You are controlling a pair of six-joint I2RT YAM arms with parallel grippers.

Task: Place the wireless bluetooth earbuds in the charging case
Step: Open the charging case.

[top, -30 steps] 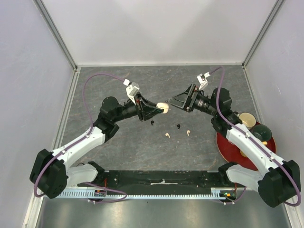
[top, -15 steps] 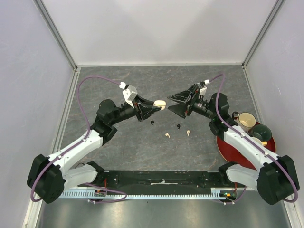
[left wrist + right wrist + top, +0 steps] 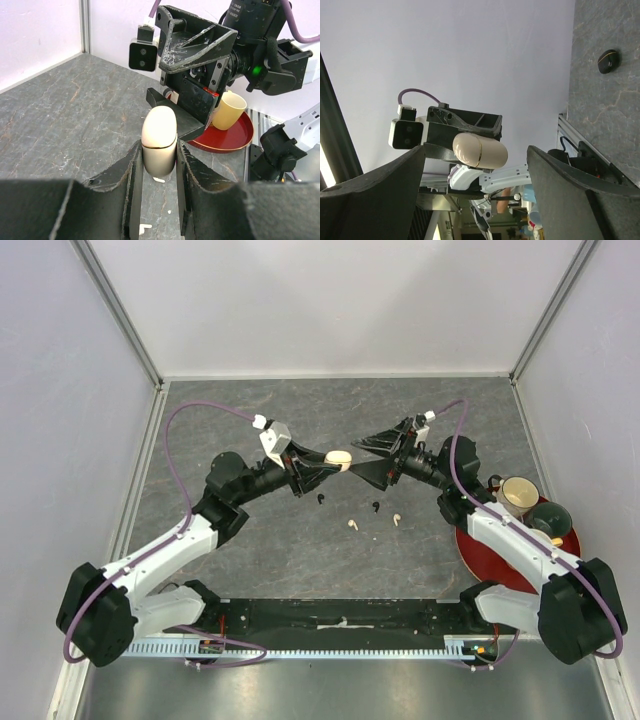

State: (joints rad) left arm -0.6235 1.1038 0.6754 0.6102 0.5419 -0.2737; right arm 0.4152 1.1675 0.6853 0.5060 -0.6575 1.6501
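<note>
Cream case [image 3: 159,134], clamped in left hand [image 3: 158,154]

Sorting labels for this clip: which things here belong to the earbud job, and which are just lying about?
Job: charging case in the left gripper; open right gripper facing it; two black earbuds and two white earbuds on the table.
Lying about: red tray, cream cup, dark cup.

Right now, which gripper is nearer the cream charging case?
Left. The left gripper is shut on the charging case; the right gripper faces it, open, just off its free end.
</note>
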